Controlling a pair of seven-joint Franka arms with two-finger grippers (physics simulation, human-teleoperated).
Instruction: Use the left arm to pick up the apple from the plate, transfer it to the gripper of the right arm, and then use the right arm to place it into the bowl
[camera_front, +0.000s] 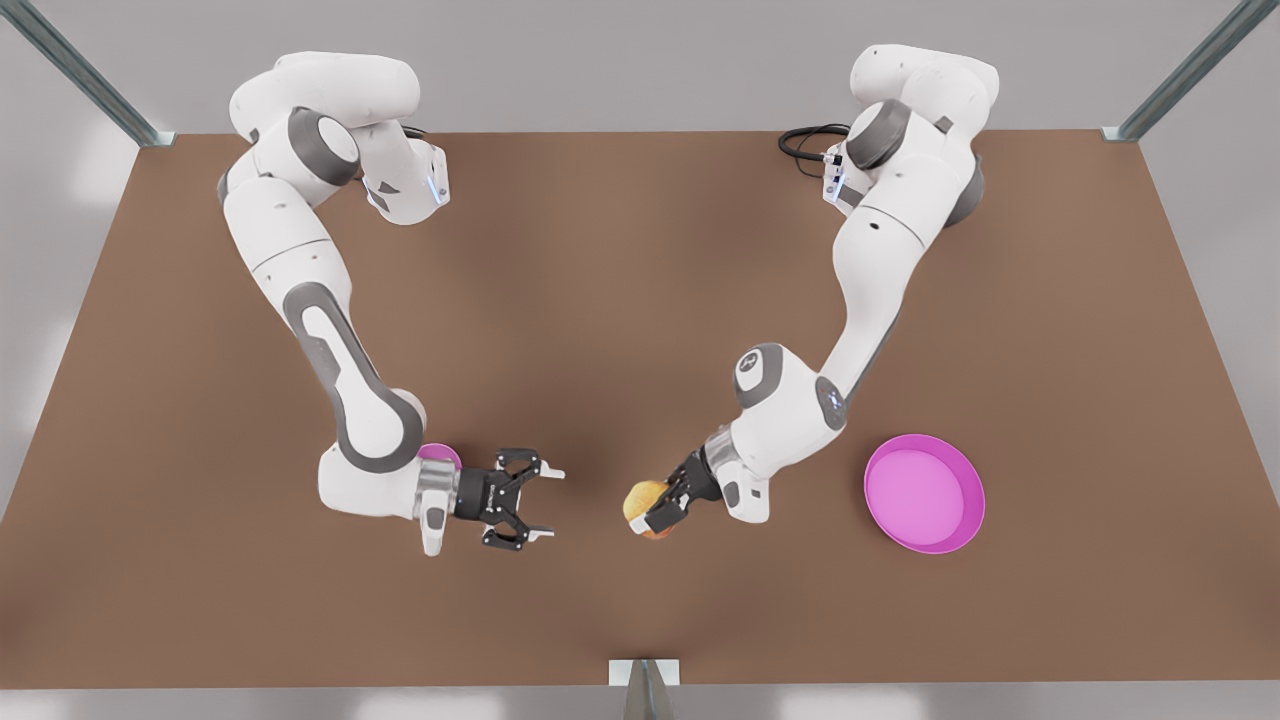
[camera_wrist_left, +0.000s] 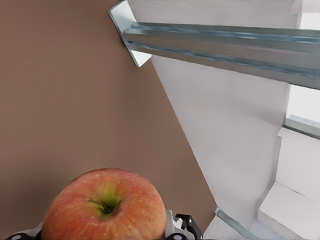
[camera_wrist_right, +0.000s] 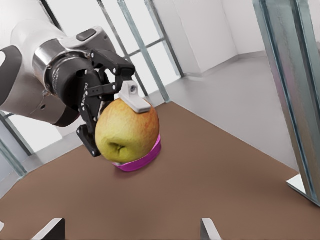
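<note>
Brown bench (camera_front: 600, 300) beneath me; above it my left tool (camera_front: 662, 505) is clenched on the apple (camera_front: 644, 500), held clear of the magenta plate (camera_front: 924, 493). My right tool (camera_front: 535, 500) hangs facing it, jaws spread, well apart, the bowl (camera_front: 441, 455) peeking behind its wrist.

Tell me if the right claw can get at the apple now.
Probably yes: the right claw stands open, facing the apple held by the left claw, with nothing between them.
</note>
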